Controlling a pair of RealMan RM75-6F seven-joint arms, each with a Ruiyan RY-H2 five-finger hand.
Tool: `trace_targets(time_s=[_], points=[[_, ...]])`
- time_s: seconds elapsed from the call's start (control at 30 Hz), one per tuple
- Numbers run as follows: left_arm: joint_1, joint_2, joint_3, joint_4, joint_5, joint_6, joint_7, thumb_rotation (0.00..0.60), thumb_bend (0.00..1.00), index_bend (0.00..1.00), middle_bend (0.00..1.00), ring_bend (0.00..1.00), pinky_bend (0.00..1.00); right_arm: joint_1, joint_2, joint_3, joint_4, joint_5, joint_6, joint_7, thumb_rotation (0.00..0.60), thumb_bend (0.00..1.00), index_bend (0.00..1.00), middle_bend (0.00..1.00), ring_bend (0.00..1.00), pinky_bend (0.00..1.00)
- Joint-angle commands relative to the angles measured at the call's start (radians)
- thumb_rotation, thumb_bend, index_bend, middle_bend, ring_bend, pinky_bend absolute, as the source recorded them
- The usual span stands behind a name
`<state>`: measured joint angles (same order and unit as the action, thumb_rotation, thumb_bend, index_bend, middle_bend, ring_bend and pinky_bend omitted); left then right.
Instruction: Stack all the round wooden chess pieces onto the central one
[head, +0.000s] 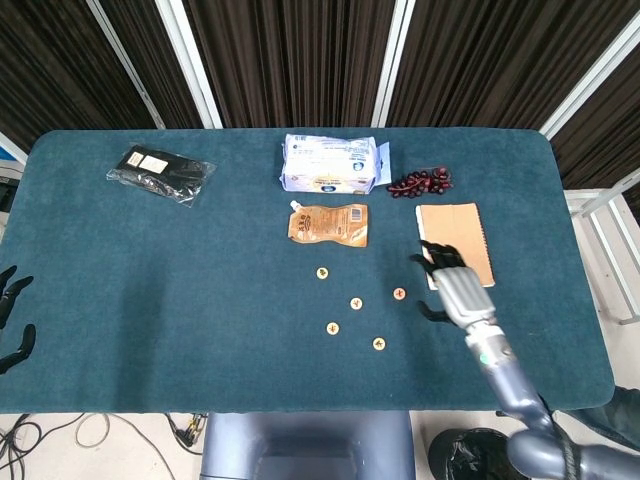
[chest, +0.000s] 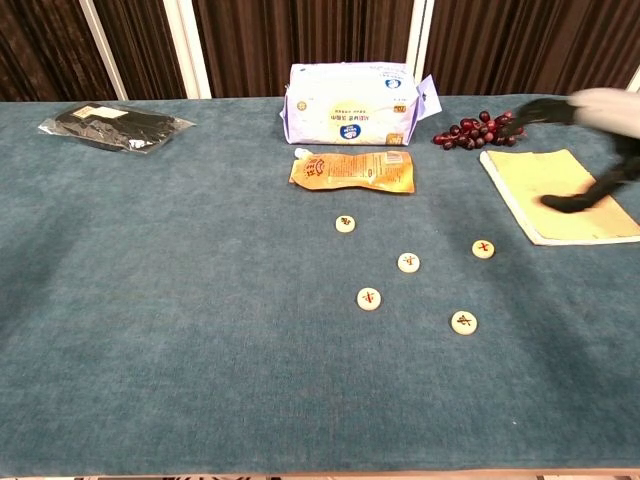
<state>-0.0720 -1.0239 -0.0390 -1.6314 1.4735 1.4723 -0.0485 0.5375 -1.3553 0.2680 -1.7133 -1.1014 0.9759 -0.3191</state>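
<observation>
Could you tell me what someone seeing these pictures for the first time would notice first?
Probably the right hand, fingers spread and holding nothing, reaching over the blue table beside the tan notebook. Just left of it, five round wooden chess pieces lie scattered singly, none stacked, below the orange pouch.
</observation>
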Motion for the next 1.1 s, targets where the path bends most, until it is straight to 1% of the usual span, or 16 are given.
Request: trace_targets(time_s=[0.03,0.2,0.33,0.5,0.63,0.73,0.83,1.0,1.1], points=[[-0.001,0.0,0.0,0.001,-0.002,-0.002,-0.003,0.6,0.49,0.15,0.0,0.0,0.0,0.106,-0.102,0.048,0.071,0.101,-0.053,-0.083,0.6,0.41,0.21,0.0,0.0,0.0],[0.0,-0.001,-0.008,0.0,-0.019,-0.005,-0.019,0.6,0.49,0.15,0.0,0.0,0.0,0.227,-0.223,0.093,0.176,0.207,-0.07,-0.156,0.6,0.41,0.22,0.0,0.0,0.0],[0.001,-0.001,-0.007,-0.004,-0.021,-0.007,-0.023,0.6,0.49,0.15,0.0,0.0,0.0,0.305,-0.292,0.122,0.251,0.277,-0.089,-0.182,0.6,0.41,0.22,0.0,0.0,0.0],[0.002,0.002,-0.011,-0.008,-0.028,-0.006,-0.031,0.6,0.49,0.15,0.0,0.0,0.0,0.398,-0.375,0.142,0.369,0.356,-0.123,-0.212,0.6,0.41,0.22,0.0,0.0,0.0],[0.002,0.003,-0.011,-0.011,-0.031,-0.009,-0.033,0.6,0.49,0.15,0.0,0.0,0.0,0.44,-0.426,0.153,0.435,0.406,-0.155,-0.193,0.6,0.41,0.23,0.0,0.0,0.0],[0.002,0.005,-0.012,-0.012,-0.032,-0.009,-0.033,0.6,0.49,0.15,0.0,0.0,0.0,0.461,-0.458,0.147,0.487,0.421,-0.163,-0.188,0.6,0.41,0.25,0.0,0.0,0.0],[0.003,0.007,-0.013,-0.012,-0.035,-0.01,-0.038,0.6,0.49,0.15,0.0,0.0,0.0,0.475,-0.486,0.128,0.537,0.421,-0.166,-0.186,0.6,0.41,0.26,0.0,0.0,0.0],[0.002,0.006,-0.015,-0.012,-0.041,-0.013,-0.032,0.6,0.49,0.15,0.0,0.0,0.0,0.476,-0.511,0.11,0.571,0.404,-0.169,-0.154,0.6,0.41,0.27,0.0,0.0,0.0],[0.002,0.003,-0.017,-0.015,-0.044,-0.011,-0.026,0.6,0.49,0.15,0.0,0.0,0.0,0.477,-0.526,0.1,0.595,0.39,-0.172,-0.136,0.6,0.41,0.3,0.0,0.0,0.0]])
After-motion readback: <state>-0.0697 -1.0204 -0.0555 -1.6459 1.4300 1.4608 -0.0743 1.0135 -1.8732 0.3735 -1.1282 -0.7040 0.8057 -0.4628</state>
